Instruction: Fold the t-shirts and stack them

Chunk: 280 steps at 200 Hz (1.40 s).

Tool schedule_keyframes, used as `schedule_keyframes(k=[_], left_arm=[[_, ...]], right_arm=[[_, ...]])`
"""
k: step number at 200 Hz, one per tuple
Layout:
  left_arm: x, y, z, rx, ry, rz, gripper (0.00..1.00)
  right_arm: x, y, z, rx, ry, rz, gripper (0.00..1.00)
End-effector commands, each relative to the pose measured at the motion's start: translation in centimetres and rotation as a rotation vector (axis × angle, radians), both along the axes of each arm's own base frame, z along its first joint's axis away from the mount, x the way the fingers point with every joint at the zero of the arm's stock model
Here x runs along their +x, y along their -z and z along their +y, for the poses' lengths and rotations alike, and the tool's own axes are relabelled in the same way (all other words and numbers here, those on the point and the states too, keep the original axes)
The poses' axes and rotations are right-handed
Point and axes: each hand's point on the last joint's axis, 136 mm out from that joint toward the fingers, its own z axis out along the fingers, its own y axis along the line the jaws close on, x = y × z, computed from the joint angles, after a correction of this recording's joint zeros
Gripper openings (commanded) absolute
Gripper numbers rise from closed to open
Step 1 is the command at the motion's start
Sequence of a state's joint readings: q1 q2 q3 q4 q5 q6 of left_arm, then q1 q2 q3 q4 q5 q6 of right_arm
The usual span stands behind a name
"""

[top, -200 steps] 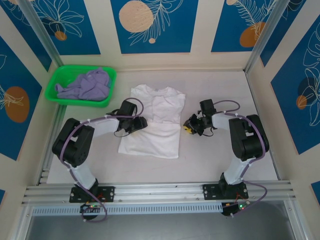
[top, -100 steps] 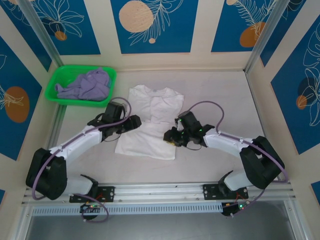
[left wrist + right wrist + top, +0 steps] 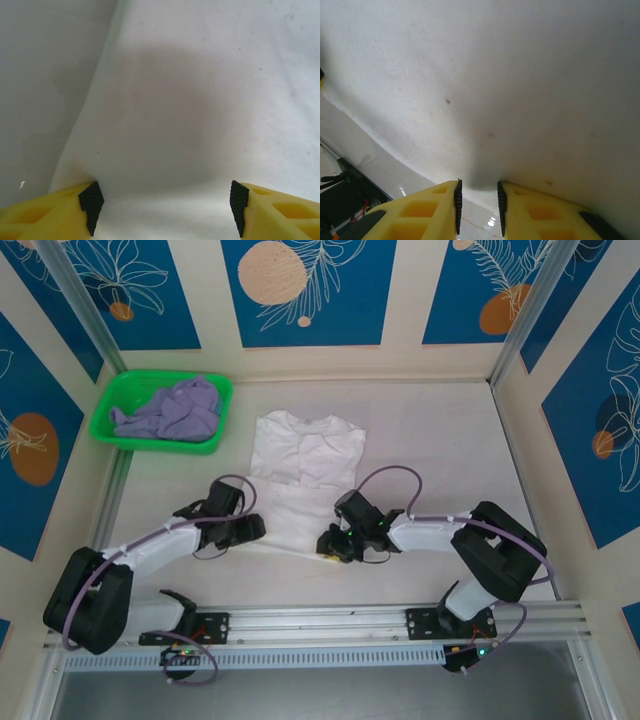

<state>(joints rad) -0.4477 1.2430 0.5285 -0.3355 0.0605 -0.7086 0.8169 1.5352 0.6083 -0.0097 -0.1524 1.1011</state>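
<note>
At the far left, a green basket (image 3: 150, 443) sits at the back corner of the table (image 3: 440, 440). The lavender t-shirt (image 3: 175, 410) lies crumpled inside it, and neither has shifted in the last second.

The left arm, which was bent up beside the middle of the white t-shirt (image 3: 305, 465) a second ago, now stretches low across the table. The left gripper (image 3: 250, 530) has come down to the shirt's near left corner. From the wrist, its jaws (image 3: 165, 210) stand wide apart with nothing held. White cloth (image 3: 200, 100) lies flat between and ahead of the fingers, and bare table (image 3: 40, 75) shows to the left of the shirt's edge.

The white t-shirt lies spread flat in the middle of the table, collar away from the arms, in much the same place as before.

The right arm has likewise unfolded from beside the shirt's right edge. The right gripper (image 3: 328, 545) has come down and in to the near right corner of the hem. From the wrist, its jaws (image 3: 479, 202) stand a narrow gap apart. The cloth's edge (image 3: 520, 75) lies just ahead of the tips and glossy table (image 3: 385, 165) shows below it, with no cloth pinched.

Counted: one basket, two t-shirts (one lavender, one white), two arms and two grippers.
</note>
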Motion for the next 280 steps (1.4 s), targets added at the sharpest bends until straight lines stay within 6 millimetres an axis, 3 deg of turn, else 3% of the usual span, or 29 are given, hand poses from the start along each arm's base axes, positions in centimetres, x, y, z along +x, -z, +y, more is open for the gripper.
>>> schedule_keyframes(k=[1, 36, 66, 106, 125, 147, 169, 225, 280], left_arm=[[-3.5, 2.5, 2.2, 0.059, -0.047, 0.123, 0.71], [-5.1, 2.4, 2.6, 0.036, -0.069, 0.137, 0.71], [-5.7, 1.2, 2.3, -0.012, -0.076, 0.121, 0.72], [-5.3, -3.1, 2.0, -0.051, -0.066, 0.053, 0.78], [-5.7, -4.1, 1.4, -0.097, -0.042, 0.047, 0.79], [-6.9, -3.4, -0.6, -0.205, 0.003, 0.127, 0.71], [-7.8, -2.2, -1.4, -0.267, -0.006, 0.182, 0.65], [-7.9, -0.8, -1.1, -0.289, -0.097, 0.190, 0.55], [-7.6, -0.5, -0.8, -0.298, -0.153, 0.171, 0.50]], right_arm=[[-3.0, 4.0, -5.1, -0.163, 0.074, 0.145, 0.30], [-3.7, 4.6, -7.1, -0.188, 0.108, 0.168, 0.32], [-3.9, 4.1, -7.2, -0.161, 0.111, 0.167, 0.32], [-2.7, -0.1, -7.4, -0.109, 0.124, 0.038, 0.45], [-2.5, -2.3, -8.2, -0.077, 0.151, -0.036, 0.52], [-2.4, -3.3, -10.3, -0.084, 0.216, -0.086, 0.55], [-2.5, -2.7, -12.3, -0.111, 0.256, -0.063, 0.54], [-2.2, -1.3, -11.1, -0.113, 0.170, 0.018, 0.48], [-1.8, -1.4, -9.5, -0.100, 0.125, -0.006, 0.48]])
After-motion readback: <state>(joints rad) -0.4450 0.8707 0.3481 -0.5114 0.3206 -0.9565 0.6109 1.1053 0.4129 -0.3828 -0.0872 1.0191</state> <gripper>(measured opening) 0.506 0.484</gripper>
